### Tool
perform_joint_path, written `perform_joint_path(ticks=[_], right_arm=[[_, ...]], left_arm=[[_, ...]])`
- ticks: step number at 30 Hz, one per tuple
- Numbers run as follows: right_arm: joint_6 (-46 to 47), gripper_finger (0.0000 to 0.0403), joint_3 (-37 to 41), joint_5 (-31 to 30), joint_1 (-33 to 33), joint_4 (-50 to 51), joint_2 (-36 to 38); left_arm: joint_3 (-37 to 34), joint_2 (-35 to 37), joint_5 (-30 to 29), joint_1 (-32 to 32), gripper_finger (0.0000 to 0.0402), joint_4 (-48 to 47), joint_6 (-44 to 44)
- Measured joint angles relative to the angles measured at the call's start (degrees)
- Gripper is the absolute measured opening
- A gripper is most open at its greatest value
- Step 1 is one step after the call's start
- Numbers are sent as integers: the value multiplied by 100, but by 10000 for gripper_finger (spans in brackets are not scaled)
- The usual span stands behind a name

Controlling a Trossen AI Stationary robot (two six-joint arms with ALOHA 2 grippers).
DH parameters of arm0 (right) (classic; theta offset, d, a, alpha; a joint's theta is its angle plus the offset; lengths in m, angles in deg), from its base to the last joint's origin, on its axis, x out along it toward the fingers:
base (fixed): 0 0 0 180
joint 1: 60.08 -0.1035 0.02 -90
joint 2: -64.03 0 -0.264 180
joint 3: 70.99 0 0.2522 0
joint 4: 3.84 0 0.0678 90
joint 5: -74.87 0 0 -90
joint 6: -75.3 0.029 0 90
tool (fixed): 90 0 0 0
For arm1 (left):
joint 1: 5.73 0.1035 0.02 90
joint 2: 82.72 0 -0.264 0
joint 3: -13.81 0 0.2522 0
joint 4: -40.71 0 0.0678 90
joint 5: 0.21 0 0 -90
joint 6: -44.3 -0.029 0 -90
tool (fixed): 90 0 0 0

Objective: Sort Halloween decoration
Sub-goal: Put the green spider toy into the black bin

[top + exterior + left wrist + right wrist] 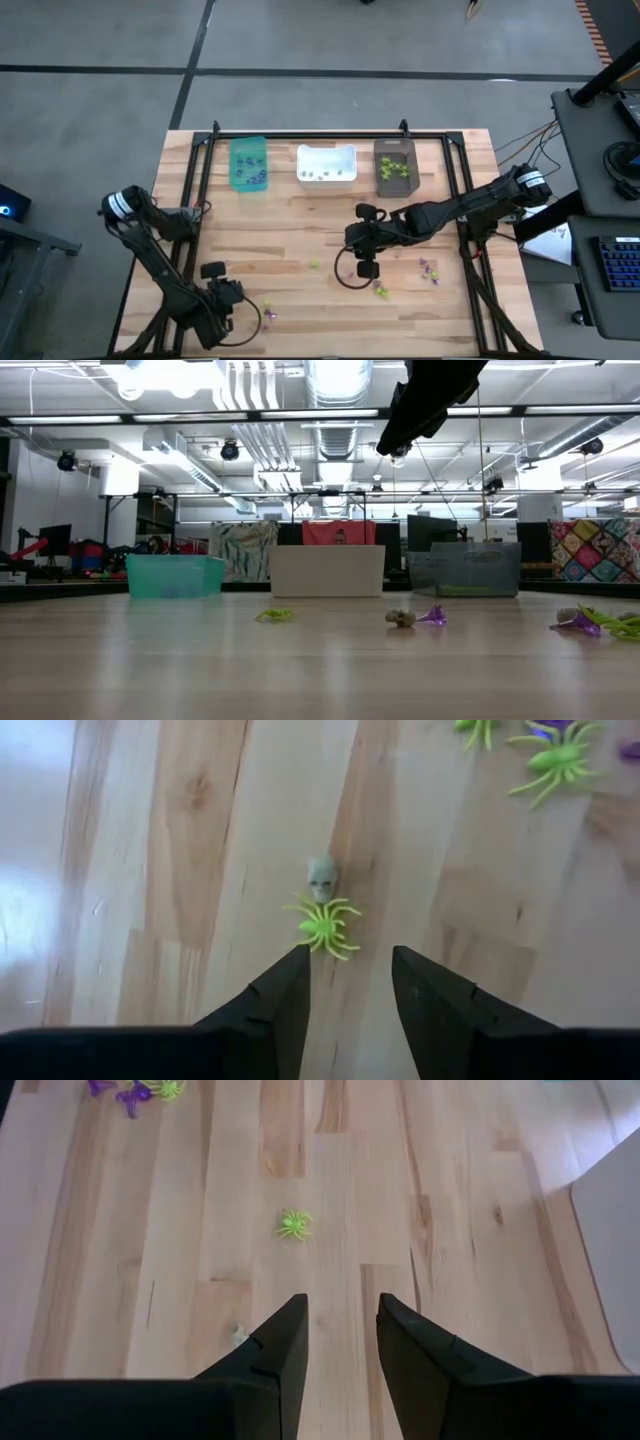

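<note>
Progress: partly sorted; teal bin (pixel 248 163) holds purple pieces, white bin (pixel 326 164) pale ones, dark bin (pixel 395 166) green ones, all three along the far edge of the table (pixel 290 235).
Left to sort: loose trinkets (pixel 430 269) scattered over the near half, some toward the near right corner, a lone green one (pixel 314 264) near the middle, a few (pixel 267 314) by the near edge left of centre.
Left gripper (pixel 348 970): near the near left corner, fingers parted, holding nothing; green spider (pixel 324 923) and pale skull (pixel 321 878) lie just ahead, touching each other.
Right gripper (pixel 340 1320): over the table's middle, fingers parted, empty; green spider (pixel 293 1224) ahead on bare wood.
Edges: black frame rails run along both side edges and the far edge.
Open room: wide bare strip between bins and loose pieces; arms well apart.
</note>
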Motion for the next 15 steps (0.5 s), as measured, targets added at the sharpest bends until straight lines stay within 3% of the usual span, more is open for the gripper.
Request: perform_joint_path(ticks=[15], right_arm=[[2,107,0,-101,0,-96,-9]], left_arm=[[0,-649,-114,4,125,106,127]])
